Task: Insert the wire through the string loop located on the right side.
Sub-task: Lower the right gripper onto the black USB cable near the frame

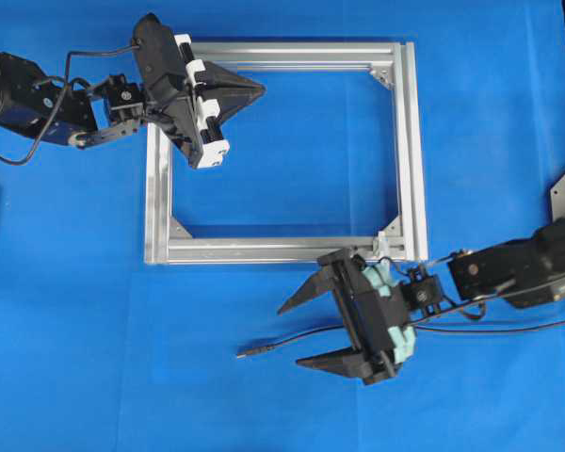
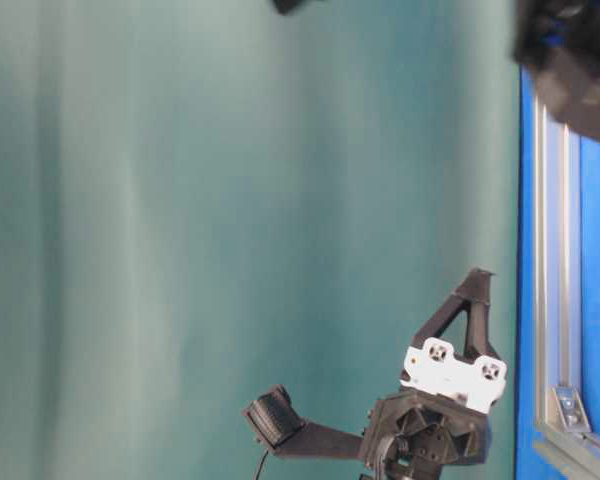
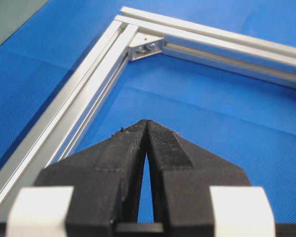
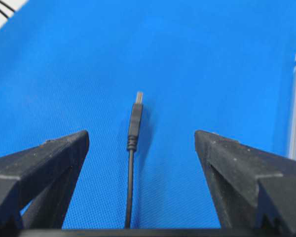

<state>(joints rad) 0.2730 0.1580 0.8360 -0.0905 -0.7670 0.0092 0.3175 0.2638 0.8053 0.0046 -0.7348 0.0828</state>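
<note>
A: Why is the right gripper (image 1: 306, 331) gaping, holding nothing?

B: To straddle the wire (image 4: 131, 163), which lies on the mat between its fingers, plug pointing ahead.

A: And the left gripper (image 3: 146, 123)?

B: Shut, empty, parked over the frame (image 1: 410, 151). The loop (image 1: 380, 241) is probably that pale bit at the frame's near right corner.

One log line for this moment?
right gripper: open, straddling wire | left gripper: shut over frame | wire: unheld

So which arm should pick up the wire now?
Right. The right gripper is open, with the wire lying between its jaws on the blue mat. The left gripper is shut, up over the aluminium frame.
</note>
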